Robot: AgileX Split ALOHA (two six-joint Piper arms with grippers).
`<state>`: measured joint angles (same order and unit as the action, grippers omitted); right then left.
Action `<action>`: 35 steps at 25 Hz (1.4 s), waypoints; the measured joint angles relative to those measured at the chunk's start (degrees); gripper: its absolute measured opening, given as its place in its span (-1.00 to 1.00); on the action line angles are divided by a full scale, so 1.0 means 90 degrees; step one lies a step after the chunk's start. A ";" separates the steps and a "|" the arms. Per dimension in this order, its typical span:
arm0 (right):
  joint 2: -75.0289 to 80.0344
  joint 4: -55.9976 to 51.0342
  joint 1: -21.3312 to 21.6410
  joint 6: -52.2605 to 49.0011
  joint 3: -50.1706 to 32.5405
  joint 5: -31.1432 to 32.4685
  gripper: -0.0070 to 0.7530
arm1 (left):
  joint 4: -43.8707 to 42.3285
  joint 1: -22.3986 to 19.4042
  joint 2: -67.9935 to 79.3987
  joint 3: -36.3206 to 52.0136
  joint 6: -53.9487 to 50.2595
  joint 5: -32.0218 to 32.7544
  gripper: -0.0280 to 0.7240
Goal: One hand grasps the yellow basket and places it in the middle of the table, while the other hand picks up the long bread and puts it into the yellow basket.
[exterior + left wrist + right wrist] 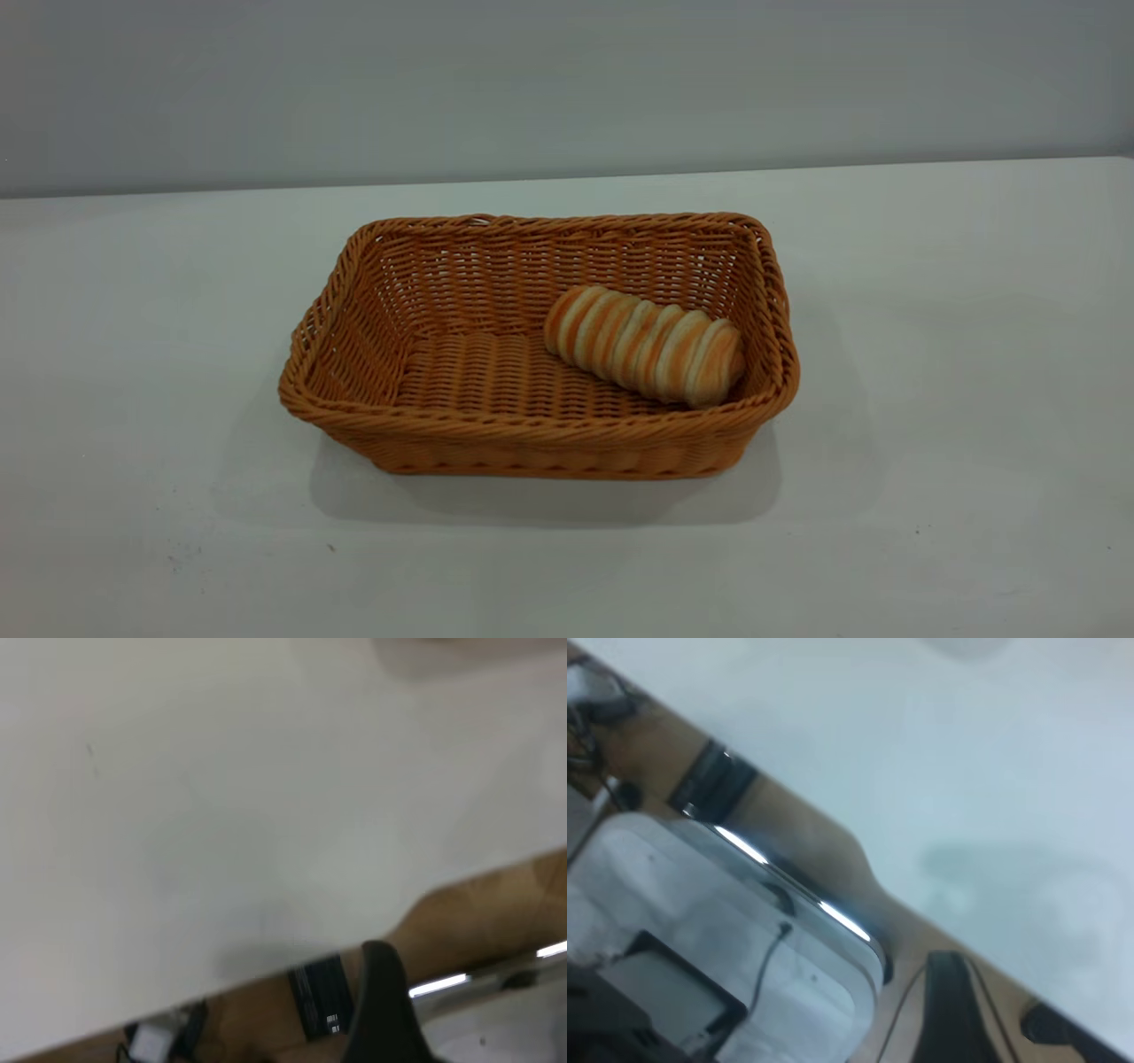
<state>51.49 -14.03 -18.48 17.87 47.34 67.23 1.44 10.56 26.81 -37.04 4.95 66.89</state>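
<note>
Surface: the table (930, 354), a plain white top with a few tiny dark specks on its near part, backed by a bare grey wall (567, 80).

Item 1: the yellow basket (532, 439). Rectangular woven basket, orange-tan, sloping sides, braided rim. It stands upright on the table, about midway across the exterior view, and serves as the landmark for the entries below. A soft shadow lies on the table in front of the basket and to either side.

Item 2: the long bread (645, 344). Oblong roll with cream and golden-orange crosswise stripes and rounded ends. It lies inside the basket on the woven floor, in the basket's right half, set at a slant, with its near end close against the right wall. Nothing touches it.

Item 3: left gripper (381, 1005). Seen only in the left wrist view, as one dark fingertip above the table's edge, off the basket and holding nothing visible. Its fingers are apart.

Item 4: right gripper (948, 1010). Seen only in the right wrist view, likewise one dark fingertip at the table's edge, away from the basket. Its fingers are apart.

Markings: no legible writing anywhere.
</note>
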 joint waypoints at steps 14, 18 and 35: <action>-0.2650 0.1089 0.0000 -0.1116 -0.2259 -0.0404 0.48 | 0.0129 0.0000 -0.1421 0.0995 -0.0006 -0.0292 0.60; -0.2884 0.1112 0.0000 -0.1116 -0.2259 -0.0404 0.48 | 0.0167 0.0000 -0.1421 0.0999 -0.0010 -0.0292 0.60; -0.5267 0.1011 0.2006 -0.1123 -0.2259 -0.0334 0.47 | 0.0173 -0.1145 -0.2125 0.0999 -0.0010 -0.0279 0.60</action>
<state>4.09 -4.93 -0.43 7.77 27.01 64.23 3.00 0.25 7.68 -28.05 4.86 64.38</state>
